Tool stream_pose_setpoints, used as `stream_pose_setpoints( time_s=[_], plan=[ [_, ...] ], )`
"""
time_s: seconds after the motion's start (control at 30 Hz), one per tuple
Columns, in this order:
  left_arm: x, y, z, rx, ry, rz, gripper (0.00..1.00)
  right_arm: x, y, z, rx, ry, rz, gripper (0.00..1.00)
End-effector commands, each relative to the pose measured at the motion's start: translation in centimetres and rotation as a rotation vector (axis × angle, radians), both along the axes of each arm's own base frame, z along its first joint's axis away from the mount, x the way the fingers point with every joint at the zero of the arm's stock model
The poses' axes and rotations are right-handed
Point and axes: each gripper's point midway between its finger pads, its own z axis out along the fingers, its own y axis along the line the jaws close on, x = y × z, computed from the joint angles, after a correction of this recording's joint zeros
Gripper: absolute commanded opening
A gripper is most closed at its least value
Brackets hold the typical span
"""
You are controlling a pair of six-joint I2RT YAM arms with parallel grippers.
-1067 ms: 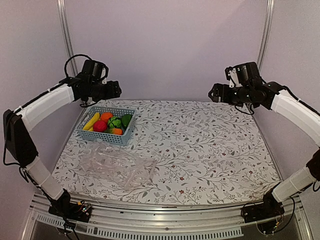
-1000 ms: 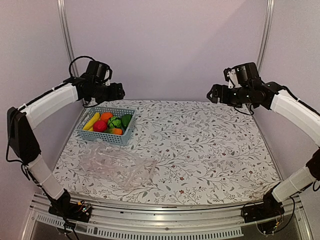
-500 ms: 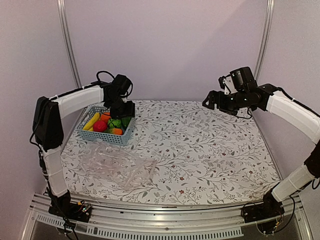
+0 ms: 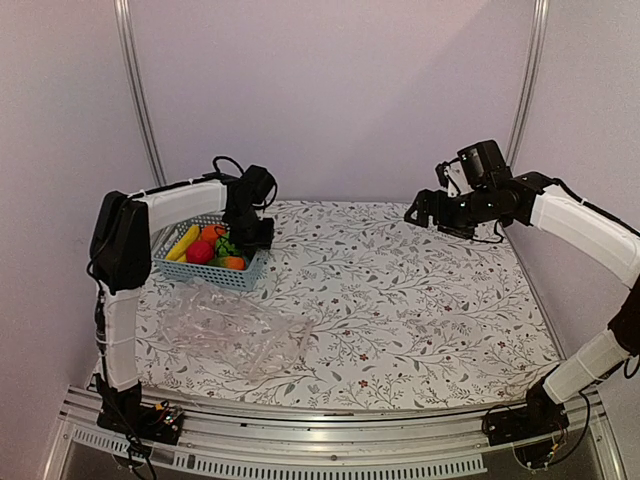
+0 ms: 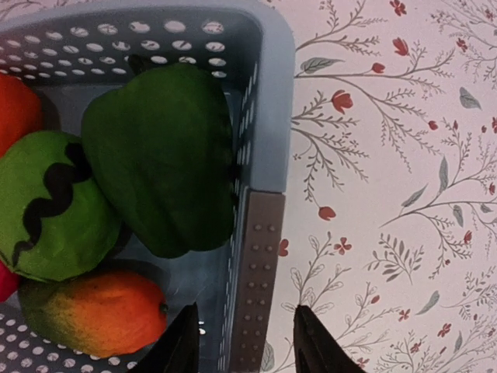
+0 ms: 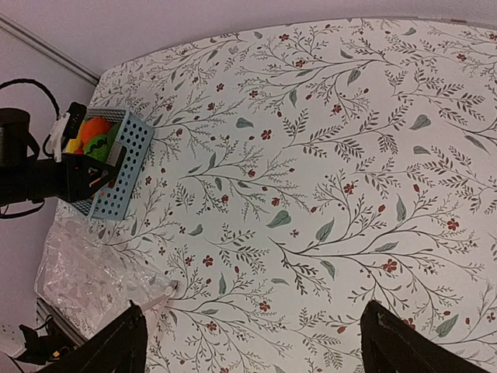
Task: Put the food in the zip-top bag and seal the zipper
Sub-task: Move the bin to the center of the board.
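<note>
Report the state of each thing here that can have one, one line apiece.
zip-top bag: lying crumpled on the table, no food inside; sealed or not, cannot tell.
food: all in the basket, none bagged.
basket: upright, holding the food.
left pincer: open, fingers either side of the basket's wall.
right pincer: open, in the air, holding nothing.
</note>
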Motion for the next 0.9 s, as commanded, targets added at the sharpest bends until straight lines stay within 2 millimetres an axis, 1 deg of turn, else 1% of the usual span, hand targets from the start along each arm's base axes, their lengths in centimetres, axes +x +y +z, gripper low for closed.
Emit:
stream_pose_setpoints(
  time_s=[0.0,0.03,0.07,0.13,0.2,0.3,0.37,0.47,0.57,0.63,0.73,0.8,0.83,0.87],
  plan=[
    [1.0,-1.3,-0.5,0.019,-0.02,-0.1,0.37,-0.6,0.2,-0.2,-0.004,0.028,0.012,0.94],
    [1.2,-1.3,-0.6,0.027,-0.025,-0.111,0.34,-0.7,0.2,-0.1,-0.004,0.028,0.012,0.94],
    [1.5,-1.6,-0.5,0.025,-0.036,-0.128,0.29,-0.7,0.1,0.0,-0.005,0.028,0.012,0.94],
    [1.5,-2.3,-0.5,0.021,-0.047,-0.163,0.23,-0.8,0.0,0.1,-0.008,0.03,0.011,0.94],
    [1.5,-3.5,-0.2,0.012,-0.065,-0.212,0.19,-0.9,-0.2,0.1,-0.015,0.029,0.007,0.94],
    [0.5,-6.5,0.2,-0.033,-0.082,-0.322,0.11,-0.9,-0.5,-0.1,-0.031,0.031,-0.005,0.94],
    [-0.3,-8.6,0.2,-0.065,-0.084,-0.376,0.09,-1.0,-0.7,-0.2,-0.033,0.033,-0.009,0.94],
    [-2.2,-12.2,0.3,-0.126,-0.076,-0.444,0.08,-1.1,-0.9,-0.3,-0.026,0.042,-0.019,0.94],
    [-4.5,-16.4,0.8,-0.193,-0.078,-0.531,0.08,-1.0,-2.0,-0.5,-0.001,0.064,-0.054,0.94],
    [-6.5,-19.3,1.1,-0.267,-0.065,-0.597,0.08,-1.2,-2.6,-0.7,0.019,0.082,-0.066,0.94],
    [-9.9,-22.9,1.0,-0.345,-0.032,-0.692,0.09,-1.7,-2.9,-0.6,0.026,0.095,-0.057,0.93],
    [-12.6,-25.3,1.0,-0.396,-0.006,-0.766,0.12,-1.8,-3.1,-0.7,0.018,0.1,-0.054,0.93],
    [-14.1,-26.3,1.1,-0.42,0.009,-0.805,0.16,-1.8,-3.2,-0.8,0.012,0.101,-0.055,0.93],
    [-15.4,-27.1,1.3,-0.44,0.021,-0.839,0.23,-1.7,-3.2,-0.8,0.008,0.103,-0.056,0.93]
  ],
)
